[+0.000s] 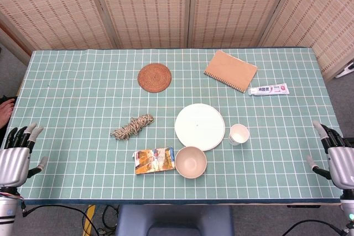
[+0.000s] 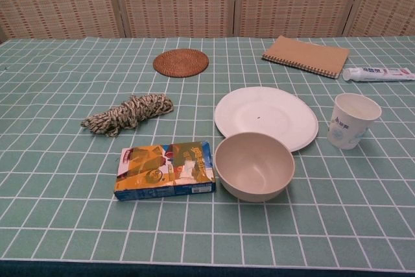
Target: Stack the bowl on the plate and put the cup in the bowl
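A white plate [image 1: 199, 126] [image 2: 266, 117] lies flat near the table's middle. Just in front of it stands an empty beige bowl [image 1: 191, 162] [image 2: 253, 165], upright and close to the plate's near rim. A white paper cup [image 1: 239, 134] [image 2: 352, 120] stands upright to the right of the plate, apart from it. My left hand [image 1: 16, 156] hangs at the table's left front corner, fingers apart, holding nothing. My right hand [image 1: 337, 156] is at the right front corner, also open and empty. Neither hand shows in the chest view.
A colourful flat box [image 1: 154, 160] [image 2: 165, 169] lies left of the bowl. A rope bundle [image 1: 133, 126] [image 2: 127, 113], a woven coaster [image 1: 154, 77] [image 2: 181, 62], a brown notebook [image 1: 230, 70] [image 2: 305, 56] and a toothpaste tube [image 1: 269, 89] [image 2: 378, 73] lie farther back.
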You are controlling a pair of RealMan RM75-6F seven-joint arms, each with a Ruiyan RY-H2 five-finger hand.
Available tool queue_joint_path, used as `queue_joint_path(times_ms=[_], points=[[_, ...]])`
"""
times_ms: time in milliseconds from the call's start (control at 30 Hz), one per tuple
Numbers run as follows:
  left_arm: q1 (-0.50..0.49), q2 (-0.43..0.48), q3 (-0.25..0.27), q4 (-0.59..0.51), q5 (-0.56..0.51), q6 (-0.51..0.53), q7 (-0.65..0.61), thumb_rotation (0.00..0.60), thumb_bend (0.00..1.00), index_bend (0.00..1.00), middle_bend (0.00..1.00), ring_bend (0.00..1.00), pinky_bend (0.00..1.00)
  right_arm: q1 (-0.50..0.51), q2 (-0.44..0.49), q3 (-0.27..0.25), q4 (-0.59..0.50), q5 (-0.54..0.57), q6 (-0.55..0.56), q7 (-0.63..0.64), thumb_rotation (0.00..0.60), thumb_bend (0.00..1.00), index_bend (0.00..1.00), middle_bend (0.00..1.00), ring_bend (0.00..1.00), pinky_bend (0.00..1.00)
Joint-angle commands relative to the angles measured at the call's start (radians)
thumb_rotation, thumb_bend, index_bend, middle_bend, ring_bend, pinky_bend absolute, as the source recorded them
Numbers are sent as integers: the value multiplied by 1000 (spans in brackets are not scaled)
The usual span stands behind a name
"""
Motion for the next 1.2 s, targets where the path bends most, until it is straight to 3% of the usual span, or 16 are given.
queue_joint_path(times_ms=[33, 500, 767, 1200], points=[[4, 2, 1, -1, 0, 3, -3, 600, 287, 120, 32, 88, 32, -1, 2, 0, -2, -4, 4, 0, 600, 294, 41, 122, 133, 278], [10, 8, 4, -15, 10, 15, 4, 600, 286, 120, 31, 88, 32, 14, 11, -9, -12, -61, 5, 3, 600, 294, 41, 122, 133, 278], [16, 12, 6, -21, 14, 23, 6, 600, 286, 120, 32, 88, 32, 115, 21, -19, -52, -158, -111, 9, 600, 294, 41, 123, 133, 278], [19, 12, 7, -31, 17, 27, 17, 600, 287, 120, 32, 88, 32, 360, -16, -33, -114, -307, -395, 0, 600, 258, 41, 122, 133, 278]])
